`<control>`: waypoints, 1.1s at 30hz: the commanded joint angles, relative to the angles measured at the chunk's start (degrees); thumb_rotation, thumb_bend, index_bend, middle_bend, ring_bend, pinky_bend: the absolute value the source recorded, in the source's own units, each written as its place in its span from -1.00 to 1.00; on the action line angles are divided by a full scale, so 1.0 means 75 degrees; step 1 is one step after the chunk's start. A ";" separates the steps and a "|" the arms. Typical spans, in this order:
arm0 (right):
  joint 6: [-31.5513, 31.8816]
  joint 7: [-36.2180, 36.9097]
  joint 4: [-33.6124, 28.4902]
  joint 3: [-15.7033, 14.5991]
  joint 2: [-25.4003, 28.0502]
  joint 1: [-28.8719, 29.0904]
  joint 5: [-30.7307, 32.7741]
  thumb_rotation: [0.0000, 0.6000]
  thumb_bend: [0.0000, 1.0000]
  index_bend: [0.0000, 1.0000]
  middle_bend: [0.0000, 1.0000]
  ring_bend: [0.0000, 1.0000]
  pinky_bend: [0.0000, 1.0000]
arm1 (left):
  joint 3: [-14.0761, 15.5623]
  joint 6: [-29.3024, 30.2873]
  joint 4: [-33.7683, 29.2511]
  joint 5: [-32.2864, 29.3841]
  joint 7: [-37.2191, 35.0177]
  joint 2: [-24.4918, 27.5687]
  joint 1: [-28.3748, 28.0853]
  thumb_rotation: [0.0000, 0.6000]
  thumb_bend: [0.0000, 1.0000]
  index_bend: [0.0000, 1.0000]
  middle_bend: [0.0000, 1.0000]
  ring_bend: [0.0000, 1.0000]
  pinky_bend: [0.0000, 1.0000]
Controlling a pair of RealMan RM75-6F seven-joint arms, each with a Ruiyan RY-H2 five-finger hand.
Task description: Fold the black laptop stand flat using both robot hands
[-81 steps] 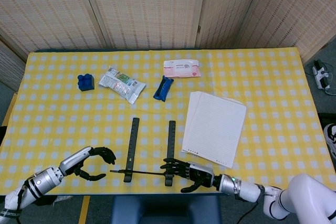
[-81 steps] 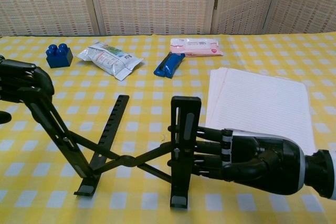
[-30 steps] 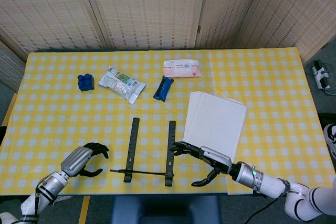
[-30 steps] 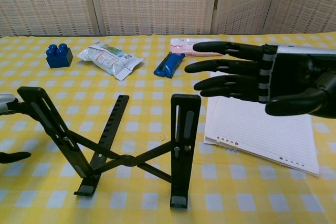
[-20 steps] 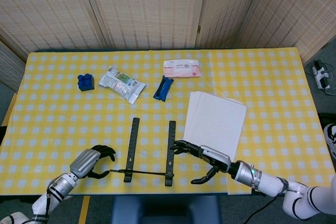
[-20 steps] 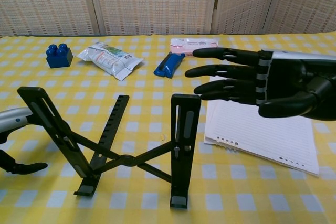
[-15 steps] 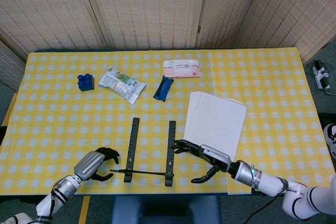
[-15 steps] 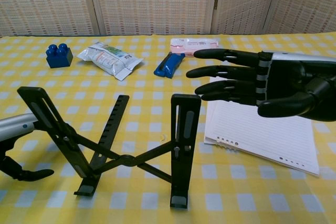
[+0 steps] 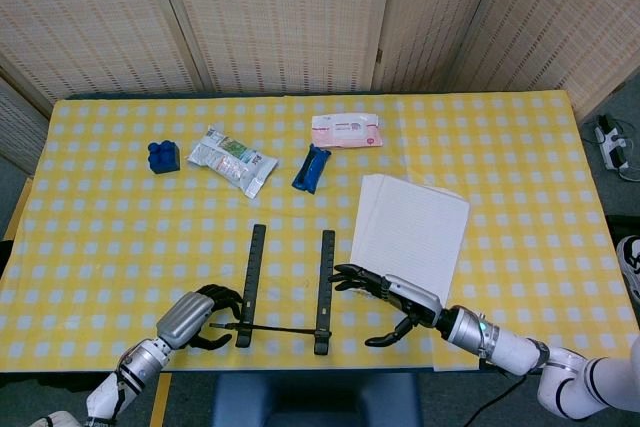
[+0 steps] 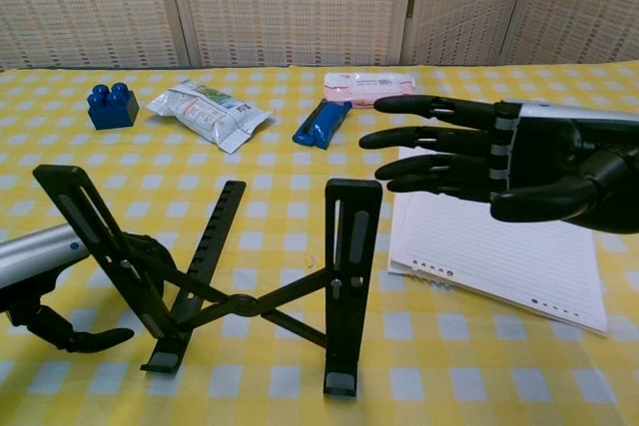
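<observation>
The black laptop stand (image 10: 240, 286) is standing unfolded at the table's near edge, between the hands; the left hand (image 10: 70, 281) is curling its fingers against the stand's raised left arm, though whether it is gripping I cannot tell; the right hand (image 10: 499, 162) is hovering just right of the stand, fingers apart, holding nothing, above the paper sheets (image 9: 410, 242); farther off are lying a blue brick (image 9: 163, 156) and packets.

The laptop stand (image 10: 230, 286) near the table's front edge looks like matt black metal or hard plastic, and the table (image 9: 520, 147) wears a smooth yellow-and-white checked cloth. Both hands, left (image 10: 60, 281) and right (image 10: 509, 172), show glossy black fingers (image 10: 419, 132) on brushed silver wrists. The paper stack (image 9: 410, 242) is matt white ruled sheets; the snack packet (image 9: 232, 159) is crinkly, shiny foil.
</observation>
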 commanded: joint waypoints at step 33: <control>-0.0037 0.0123 0.0127 0.0048 -0.0040 -0.0151 -0.0038 1.00 -0.56 -1.00 -0.76 -0.75 -0.91 | -0.0066 0.0031 -0.0097 -0.0069 0.0173 -0.0082 0.0096 1.00 -0.20 0.05 -0.30 -0.47 -0.55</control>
